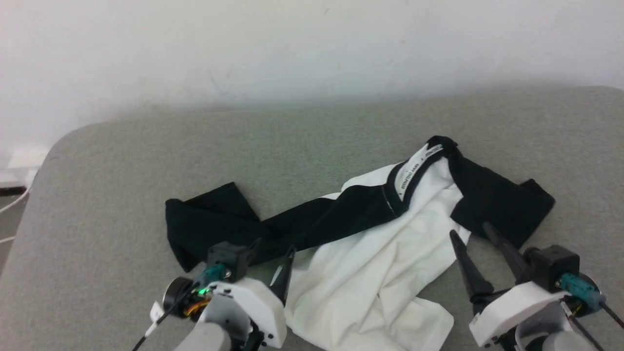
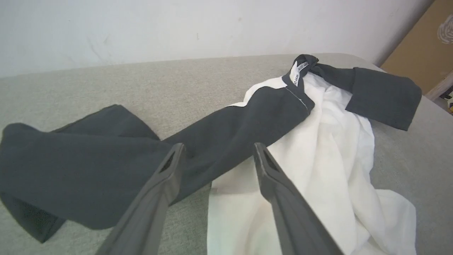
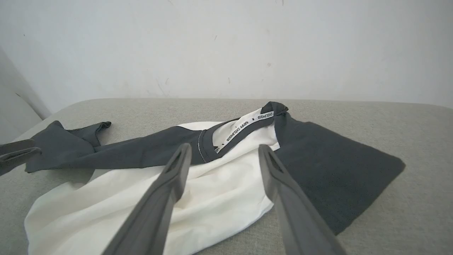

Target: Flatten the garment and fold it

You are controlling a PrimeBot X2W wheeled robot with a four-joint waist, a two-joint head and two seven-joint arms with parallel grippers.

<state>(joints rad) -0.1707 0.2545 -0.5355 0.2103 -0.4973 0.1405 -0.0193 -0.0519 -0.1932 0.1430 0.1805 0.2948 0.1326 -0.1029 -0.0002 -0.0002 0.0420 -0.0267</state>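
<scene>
Head view, near to far: L gripper point(image 1: 273, 247) sits lower left, forearm rising from the bottom edge. Its fingers are spread wide w/ nothing between them, tips at the black shoulder strip point(image 1: 331, 222); contact unclear. R gripper point(image 1: 469, 230) is lower right, fingers likewise apart & empty, angled up-left, tips just beside a black sleeve point(image 1: 502, 204). Garment point(image 1: 370, 263) lies crumpled mid-frame on the grey cushion point(image 1: 302, 146). Long axis runs left–right, from the other sleeve point(image 1: 209, 224) centre-left, rising slightly to the collar point(image 1: 419, 168) upper right. Collar points toward the far wall point(image 1: 292, 48). White body is bunched toward the bottom edge, btwn both grippers.
</scene>
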